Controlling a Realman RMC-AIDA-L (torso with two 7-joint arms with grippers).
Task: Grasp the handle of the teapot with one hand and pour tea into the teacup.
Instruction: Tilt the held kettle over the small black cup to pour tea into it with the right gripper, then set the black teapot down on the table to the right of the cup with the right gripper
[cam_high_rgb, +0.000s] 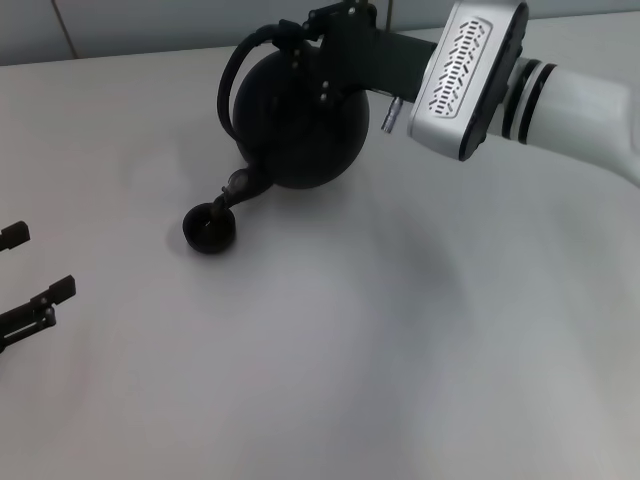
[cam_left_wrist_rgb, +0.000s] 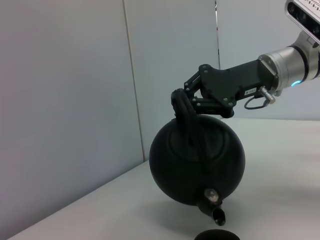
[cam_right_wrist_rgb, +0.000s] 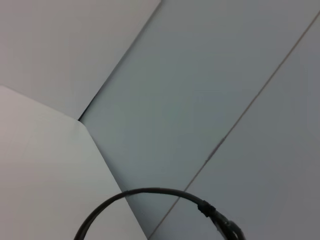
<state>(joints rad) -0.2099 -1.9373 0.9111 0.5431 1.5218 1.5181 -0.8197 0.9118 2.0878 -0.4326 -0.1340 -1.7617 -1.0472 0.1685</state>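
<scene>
The round black teapot (cam_high_rgb: 300, 120) hangs in the air, tipped so its spout (cam_high_rgb: 240, 186) points down at the small dark teacup (cam_high_rgb: 210, 229) on the table. My right gripper (cam_high_rgb: 335, 35) is shut on the arched handle (cam_high_rgb: 240, 62) from the right. The left wrist view shows the same: the right gripper (cam_left_wrist_rgb: 187, 102) clamps the handle (cam_left_wrist_rgb: 189, 117) above the teapot (cam_left_wrist_rgb: 197, 160), whose spout (cam_left_wrist_rgb: 214, 207) hovers just over the teacup's rim (cam_left_wrist_rgb: 216, 235). Part of the handle (cam_right_wrist_rgb: 150, 192) arcs across the right wrist view. My left gripper (cam_high_rgb: 30, 280) rests open at the table's left edge.
The pale table (cam_high_rgb: 400, 330) stretches wide in front and to the right of the teacup. Grey wall panels (cam_left_wrist_rgb: 75, 100) stand close behind the teapot along the table's far edge.
</scene>
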